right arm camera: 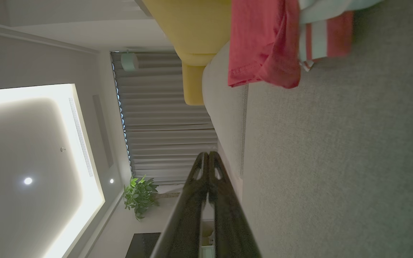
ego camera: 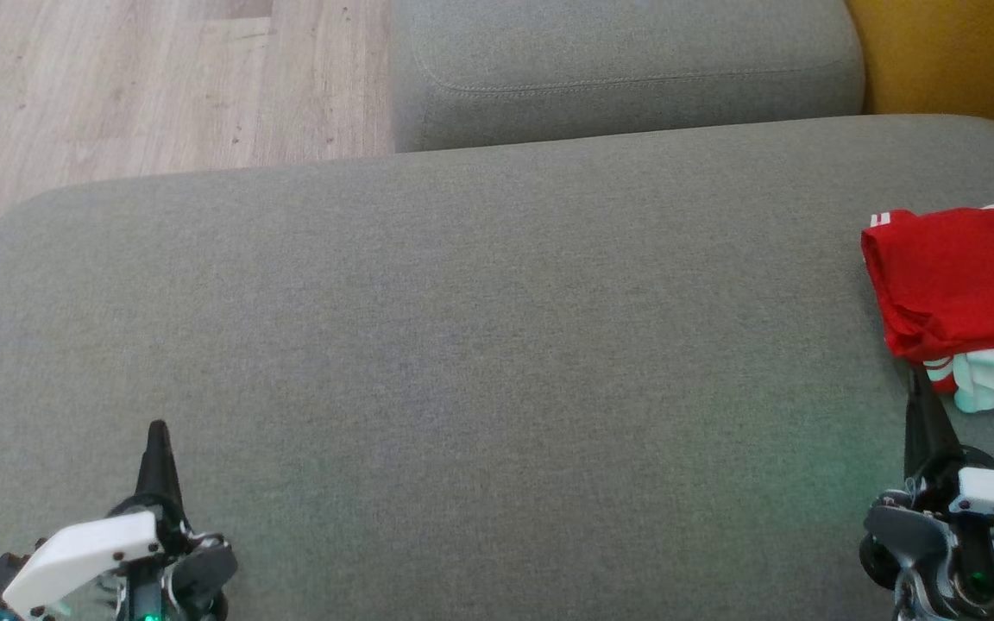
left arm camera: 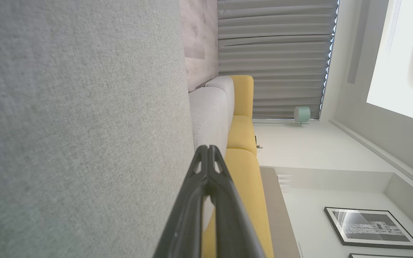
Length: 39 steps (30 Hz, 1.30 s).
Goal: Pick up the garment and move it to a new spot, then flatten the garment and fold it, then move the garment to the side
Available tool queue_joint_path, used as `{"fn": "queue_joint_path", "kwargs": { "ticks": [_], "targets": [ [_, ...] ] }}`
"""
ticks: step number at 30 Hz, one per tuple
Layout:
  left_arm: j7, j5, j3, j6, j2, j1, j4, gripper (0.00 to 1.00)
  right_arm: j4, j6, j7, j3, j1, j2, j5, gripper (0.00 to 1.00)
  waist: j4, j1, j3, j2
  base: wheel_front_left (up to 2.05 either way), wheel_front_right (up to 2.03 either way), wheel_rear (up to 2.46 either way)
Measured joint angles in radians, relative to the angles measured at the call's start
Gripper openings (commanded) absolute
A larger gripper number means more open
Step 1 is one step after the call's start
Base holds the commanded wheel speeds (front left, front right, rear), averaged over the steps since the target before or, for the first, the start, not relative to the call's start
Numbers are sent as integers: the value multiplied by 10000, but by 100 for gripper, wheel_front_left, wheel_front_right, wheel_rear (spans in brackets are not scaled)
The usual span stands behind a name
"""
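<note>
The left end effector [ego camera: 158, 434] is hovering with its fingers pressed together, gripping nothing, above the grey sofa cushion [ego camera: 462, 345]. The right end effector [ego camera: 917, 390] is likewise pinched together and empty, its tip just beside the folded red-and-white garment [ego camera: 963, 276], which is lying at the cushion's right edge.

Head cam down on sofa [ego camera: 462, 302]; wrist cams sideways, low over it.

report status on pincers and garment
Left pincer shut, empty. Right pincer shut, empty, tip near red garment. Garment folded at right edge of cushion. Bare cushion between pincers.
</note>
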Motion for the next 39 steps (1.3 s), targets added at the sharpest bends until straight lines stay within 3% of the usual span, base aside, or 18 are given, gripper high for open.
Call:
{"fn": "queue_joint_path", "kwargs": {
  "ticks": [39],
  "targets": [
    [0, 0, 6, 0, -2, 0, 0, 0, -6, 0, 0, -2, 0, 0, 0, 0, -1, 0, 0, 0, 0, 0, 0]
  ]
}}
